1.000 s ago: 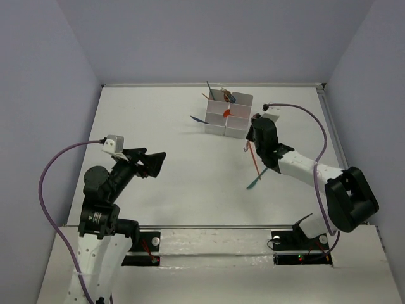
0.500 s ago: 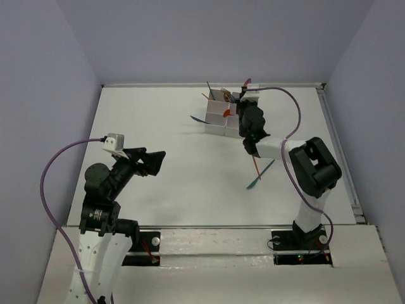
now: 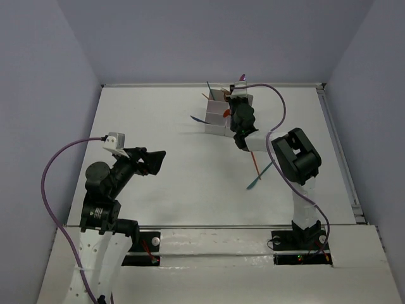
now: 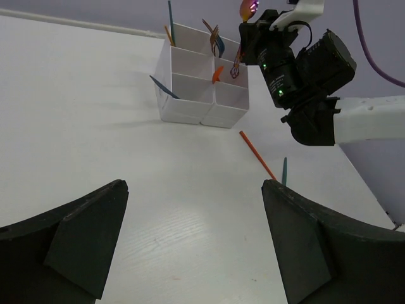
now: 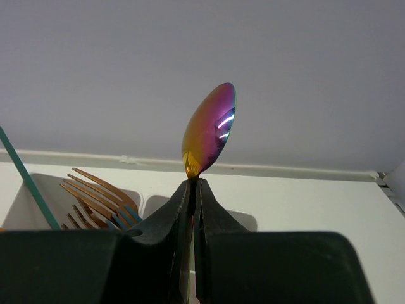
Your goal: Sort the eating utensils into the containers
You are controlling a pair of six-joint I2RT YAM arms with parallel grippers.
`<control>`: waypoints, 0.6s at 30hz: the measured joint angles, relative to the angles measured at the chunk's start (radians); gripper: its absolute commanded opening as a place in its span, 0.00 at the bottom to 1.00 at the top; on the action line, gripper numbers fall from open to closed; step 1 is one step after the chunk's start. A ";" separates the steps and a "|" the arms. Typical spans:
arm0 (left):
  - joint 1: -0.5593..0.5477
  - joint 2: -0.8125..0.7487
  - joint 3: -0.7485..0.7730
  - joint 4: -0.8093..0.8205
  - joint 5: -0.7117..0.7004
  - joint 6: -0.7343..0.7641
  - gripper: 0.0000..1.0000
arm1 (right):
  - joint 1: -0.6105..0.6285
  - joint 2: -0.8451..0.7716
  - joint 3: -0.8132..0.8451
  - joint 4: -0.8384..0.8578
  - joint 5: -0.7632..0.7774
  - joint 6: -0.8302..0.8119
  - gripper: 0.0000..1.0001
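Note:
My right gripper [image 5: 194, 183] is shut on the neck of an iridescent rainbow spoon [image 5: 209, 130], whose bowl stands up above the fingertips. From above, that gripper [image 3: 239, 93] hangs over the right side of the white containers [image 3: 215, 117], with the spoon [image 3: 242, 78] pointing at the back wall. Orange forks [image 5: 95, 196] and a teal handle [image 5: 25, 174] stand in the compartments. An orange utensil [image 3: 254, 163] and a teal utensil [image 3: 261, 175] lie loose on the table. My left gripper [image 3: 155, 161] is open and holds nothing, far to the left.
A teal utensil [image 3: 198, 118] sticks out over the containers' left wall. The right arm's elbow [image 3: 294, 155] rises beside the loose utensils. Purple cables [image 3: 278, 111] loop off both wrists. A raised rail [image 3: 335, 145] runs along the table's right edge.
The right arm has swung back and left, from above the loose utensils to above the containers, with the spoon still in its grip. The left arm has barely moved.

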 measured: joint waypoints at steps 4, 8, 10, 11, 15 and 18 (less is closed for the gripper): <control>0.006 0.000 0.000 0.000 0.000 0.000 0.99 | -0.006 0.010 -0.001 0.000 0.000 0.016 0.10; 0.007 0.000 0.000 0.000 0.000 0.000 0.99 | -0.008 0.018 -0.023 0.003 0.000 0.038 0.27; 0.007 0.000 0.000 0.000 0.000 0.000 0.99 | -0.008 0.018 -0.035 0.001 -0.001 0.042 0.32; 0.007 0.000 0.000 0.000 0.000 0.000 0.99 | -0.009 0.018 -0.043 0.000 -0.001 0.048 0.34; 0.006 0.000 0.000 0.000 0.000 0.000 0.99 | -0.012 0.017 -0.060 -0.006 -0.001 0.063 0.38; 0.007 -0.001 0.000 0.000 0.000 0.000 0.99 | -0.012 0.004 -0.082 -0.016 -0.001 0.077 0.38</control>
